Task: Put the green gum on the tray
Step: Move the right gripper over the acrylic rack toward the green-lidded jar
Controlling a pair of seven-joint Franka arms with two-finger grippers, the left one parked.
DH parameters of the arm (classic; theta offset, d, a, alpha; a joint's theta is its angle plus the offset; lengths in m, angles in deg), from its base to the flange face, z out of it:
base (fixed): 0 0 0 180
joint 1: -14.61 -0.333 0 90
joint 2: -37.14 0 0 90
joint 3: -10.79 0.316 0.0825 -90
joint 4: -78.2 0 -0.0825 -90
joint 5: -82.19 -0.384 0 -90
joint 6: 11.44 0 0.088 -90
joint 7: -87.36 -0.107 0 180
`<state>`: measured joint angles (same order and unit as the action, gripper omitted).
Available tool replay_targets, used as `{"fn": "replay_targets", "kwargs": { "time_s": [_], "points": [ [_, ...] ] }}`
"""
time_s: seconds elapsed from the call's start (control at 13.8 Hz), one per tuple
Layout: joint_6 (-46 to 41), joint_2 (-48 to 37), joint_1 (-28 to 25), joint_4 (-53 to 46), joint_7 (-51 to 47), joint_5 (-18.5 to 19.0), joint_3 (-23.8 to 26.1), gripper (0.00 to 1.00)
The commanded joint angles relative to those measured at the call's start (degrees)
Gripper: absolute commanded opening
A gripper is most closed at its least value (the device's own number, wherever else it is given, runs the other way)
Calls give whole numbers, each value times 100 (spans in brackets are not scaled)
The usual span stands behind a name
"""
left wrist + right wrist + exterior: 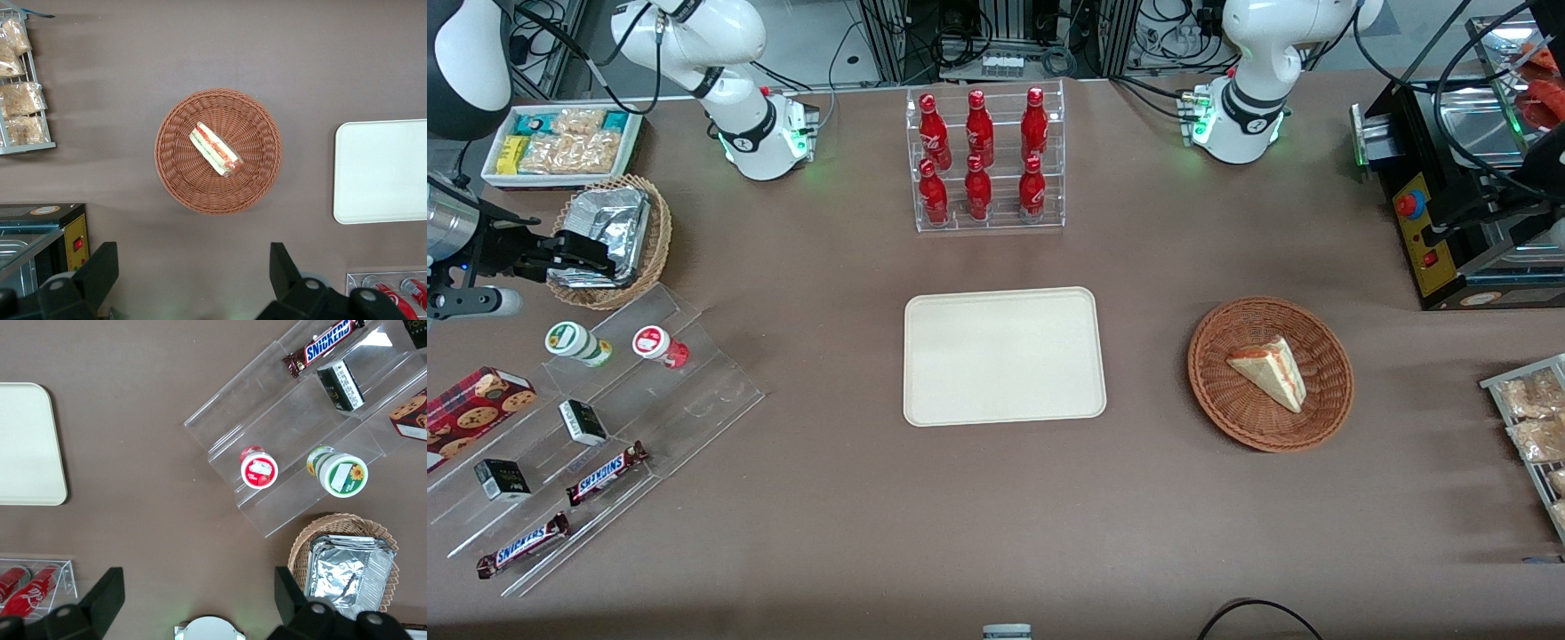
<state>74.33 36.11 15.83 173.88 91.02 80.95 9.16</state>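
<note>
Snickers bars lie lowest on the clear acrylic step stand, closest to your front camera; the green gum stands on the stand's top step, upright, with the red gum just beside it. Your pincer hangs above the wicker basket of foil, farther from the front camera than the gum, its fingers spread wide in the right wrist view and holding nothing. The tray sits bare at mid-worktop, well apart from the stand.

You are at the approach, I judge, with nothing yet grasped. Bring the pincer over the white lid with the green mark, not the red-marked one. Line the fingers up so that neither one drops into the gap between the two bottles on the red side. Come down straight, since the step's raised edge and the neighbouring bottle leave little room. Close on the body below the lid; a round, light bottle is likely to tip or roll if pinched off-centre. Lift clear of the stand before you swing toward the tray.
</note>
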Motion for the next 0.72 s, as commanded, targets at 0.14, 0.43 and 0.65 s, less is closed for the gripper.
{"fn": "replay_targets", "kwargs": {
  "time_s": [0.14,0.43,0.65],
  "points": [
    [71,59,9,-85,-33,-96,-30,100],
    [176,24,36,151,256,53,-48,100],
    [404,41,351,319,1413,53,-92,100]
  ]
}}
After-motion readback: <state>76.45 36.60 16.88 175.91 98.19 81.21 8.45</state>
